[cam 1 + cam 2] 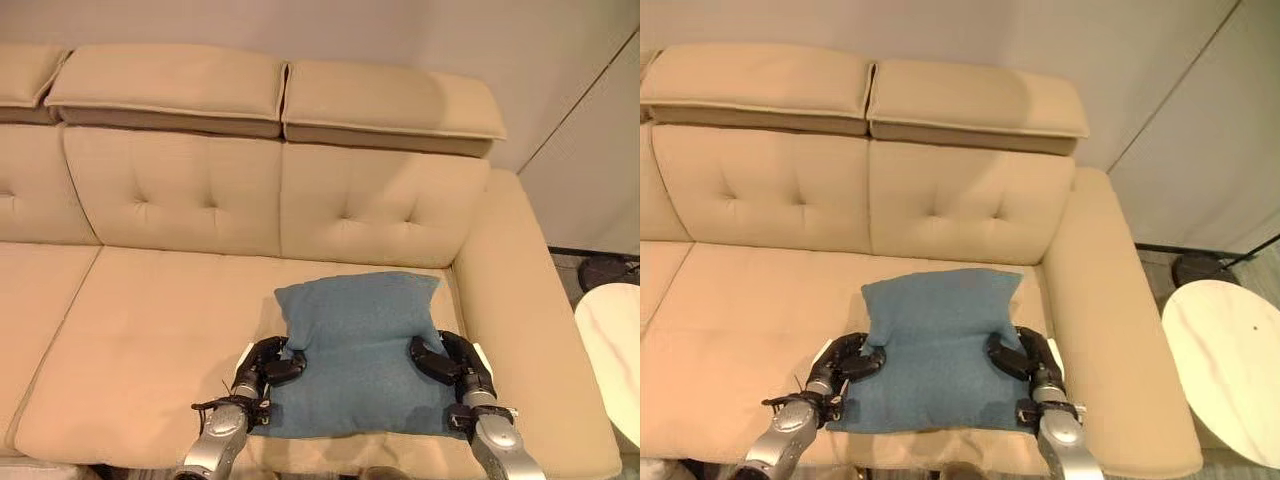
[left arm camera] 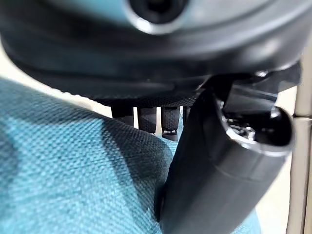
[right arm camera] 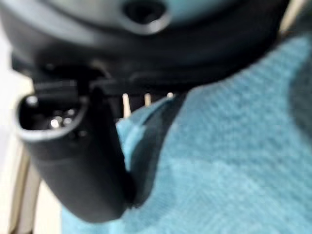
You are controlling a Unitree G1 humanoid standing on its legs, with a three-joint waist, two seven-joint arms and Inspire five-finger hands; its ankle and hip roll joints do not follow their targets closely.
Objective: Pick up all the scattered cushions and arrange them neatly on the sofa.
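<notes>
Blue woven cushion: seen against the sofa seat near the front edge, at the end next to the armrest; both side edges are drawn inward where it is gripped, giving a waisted outline.
Sofa: beige upholstery, tufted back cushions, three padded headrest blocks along the top; armrest seen on the robot's right.
Left hand: clenched on the cushion's left edge; in the left wrist view the thumb is seen pressed onto the blue fabric, with the fingers curled past the fold.
Right hand: clenched on the cushion's right edge; in the right wrist view the thumb is seen lying against the fabric, which is bunched beside it.
Contact: both hands grip the cushion; whether any part of it is lifted off the seat cannot be told.
Spacing: the hands are set opposite each other, with the cushion's middle between them.
Round white surface: stood on the floor beyond the armrest, well apart from the cushion.
Wall: pale, plain, behind the sofa.
</notes>
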